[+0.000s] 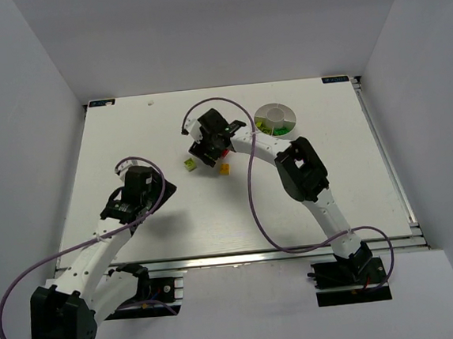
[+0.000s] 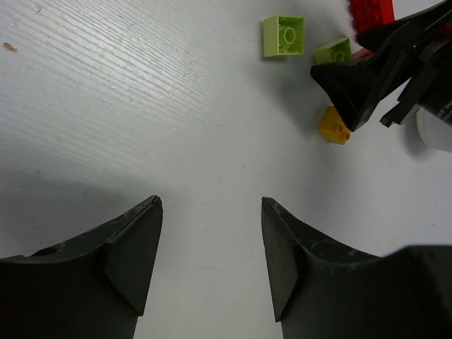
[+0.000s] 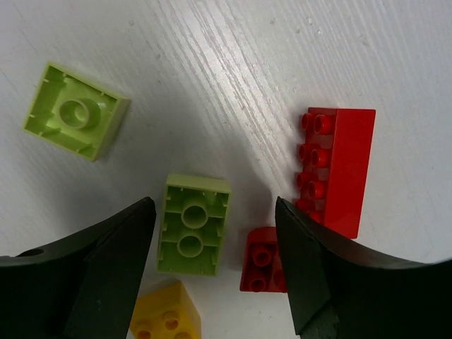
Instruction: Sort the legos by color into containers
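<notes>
My right gripper [image 1: 207, 150] is open and hovers low over a cluster of legos. In the right wrist view its jaws [image 3: 214, 205] straddle a light green two-hole lego [image 3: 192, 224] lying underside up. A small red lego [image 3: 260, 259] lies by the right finger, a long red lego [image 3: 340, 169] beyond it, a yellow-orange lego [image 3: 167, 319] near the left finger, and a square light green lego [image 3: 75, 109] at far left. The white dish [image 1: 276, 111] holds some green pieces. My left gripper [image 2: 210, 205] is open and empty over bare table, away from the legos.
In the top view the cluster lies left of the dish: a light green lego [image 1: 188, 164] and a yellow-orange one [image 1: 225, 168] show beside the right gripper. The right arm's purple cable [image 1: 254, 207] loops over the table. White walls enclose the table.
</notes>
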